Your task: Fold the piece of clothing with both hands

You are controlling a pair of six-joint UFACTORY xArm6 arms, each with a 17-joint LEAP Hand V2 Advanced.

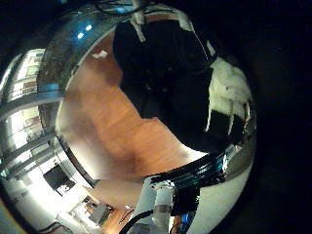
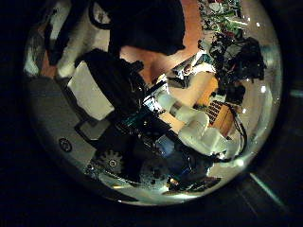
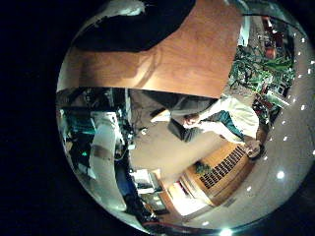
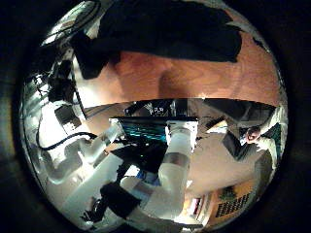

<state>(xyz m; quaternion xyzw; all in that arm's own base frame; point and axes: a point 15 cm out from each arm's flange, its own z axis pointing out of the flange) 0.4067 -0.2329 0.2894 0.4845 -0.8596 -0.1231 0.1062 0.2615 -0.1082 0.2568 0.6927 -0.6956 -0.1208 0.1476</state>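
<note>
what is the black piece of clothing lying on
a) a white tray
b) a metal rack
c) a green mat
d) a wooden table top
d: in the right thumb side palm view the black garment lies spread on the bare brown wooden table top, with no tray, mat or rack under it.

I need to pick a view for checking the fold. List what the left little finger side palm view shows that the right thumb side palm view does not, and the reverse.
Only the left little finger side palm view: the left hand against the garment, which is close to that palm. Whether the hand grips the cloth cannot be told.
Only the right thumb side palm view: the garment seen farther off, spread wide, with bare table along its near edge.
Both: the garment lying on the table.
</note>
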